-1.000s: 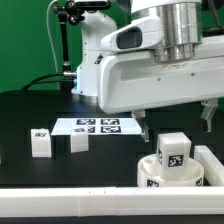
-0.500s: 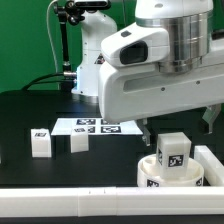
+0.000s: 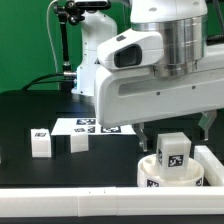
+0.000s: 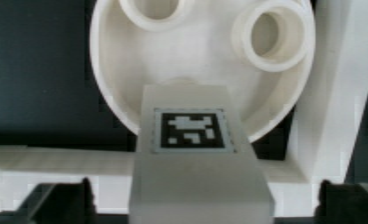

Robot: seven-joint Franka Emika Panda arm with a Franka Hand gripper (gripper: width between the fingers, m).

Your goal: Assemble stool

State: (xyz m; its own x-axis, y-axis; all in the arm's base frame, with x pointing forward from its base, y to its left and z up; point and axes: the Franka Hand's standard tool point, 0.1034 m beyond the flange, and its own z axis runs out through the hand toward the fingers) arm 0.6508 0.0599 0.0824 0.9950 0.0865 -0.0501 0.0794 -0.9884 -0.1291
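The round white seat (image 3: 149,173) lies at the exterior view's lower right, pushed against the bar. One tagged white leg (image 3: 174,150) stands upright on it. In the wrist view the seat (image 4: 136,70) shows two round holes, and the leg (image 4: 195,130) rises from it with its tag facing the camera. My gripper (image 3: 176,125) hangs just above this leg, open. Its dark fingers (image 4: 65,200) stand on either side of the leg, with a gap on each side. Two more legs (image 3: 40,142) (image 3: 78,141) stand on the black table at the left.
The marker board (image 3: 100,126) lies flat mid-table behind the two loose legs. A long white L-shaped bar (image 3: 100,205) runs along the front edge and turns up the right side (image 3: 212,162), boxing in the seat. The arm's base stands at the back.
The arm's wrist housing has shifted left and come down a little over the standing leg. The legs and seat have not moved.
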